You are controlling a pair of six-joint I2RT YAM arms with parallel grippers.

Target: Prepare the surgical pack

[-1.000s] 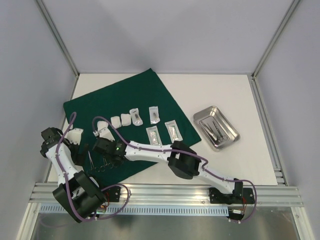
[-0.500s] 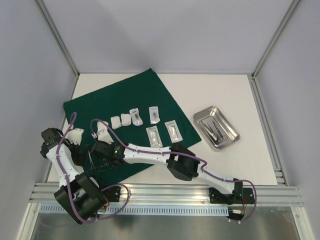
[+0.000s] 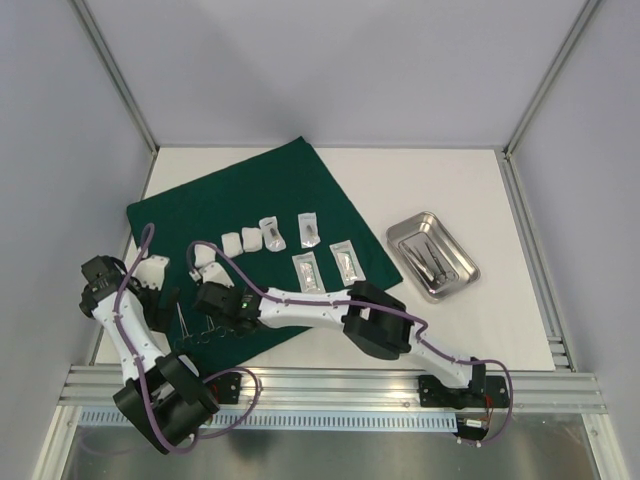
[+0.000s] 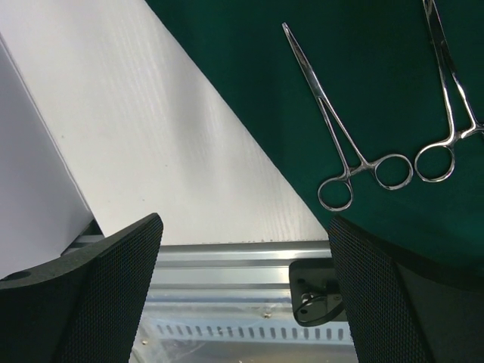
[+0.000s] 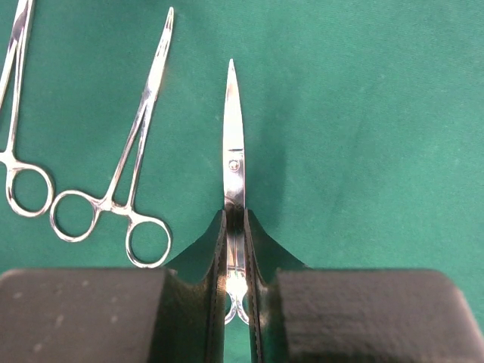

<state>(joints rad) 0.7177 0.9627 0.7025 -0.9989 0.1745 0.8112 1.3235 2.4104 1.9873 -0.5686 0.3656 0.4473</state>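
While the right gripper (image 5: 234, 221) is pinching the scissors (image 5: 234, 144) over the near-left part of the green cloth (image 3: 260, 190), the left gripper (image 4: 243, 227) is hanging wide open, empty. Gauze (image 3: 232, 243), pouches (image 3: 308, 270) and forceps (image 5: 144, 113) are lying there; more instruments (image 3: 430, 260) are waiting in the right-hand tray (image 3: 400, 232).

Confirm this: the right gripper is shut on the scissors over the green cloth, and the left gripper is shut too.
Wrong on the left gripper: the left wrist view shows its jaws wide open, holding nothing. The right gripper is indeed shut on the scissors over the green cloth.
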